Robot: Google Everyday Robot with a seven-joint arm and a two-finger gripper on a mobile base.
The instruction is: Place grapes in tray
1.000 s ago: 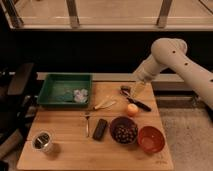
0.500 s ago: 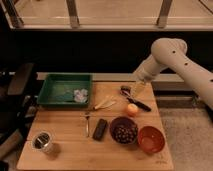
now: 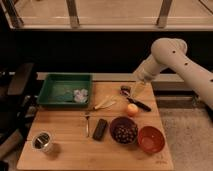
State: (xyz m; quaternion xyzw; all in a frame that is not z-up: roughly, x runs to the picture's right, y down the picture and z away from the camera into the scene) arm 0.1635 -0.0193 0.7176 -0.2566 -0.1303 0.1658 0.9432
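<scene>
Evidently stationary: the gripper [image 3: 135, 91] hovers at the table's [image 3: 70, 147] one o'clock, grip state unclear; the grapes [image 3: 124, 133] sit in the purple bowl [image 3: 113, 123] at five. Next: descend, grasp, carry to the tray [image 3: 59, 93] at ten.

Robot lab: gripper [image 3: 134, 91] over wooden table [image 3: 70, 131]
</scene>
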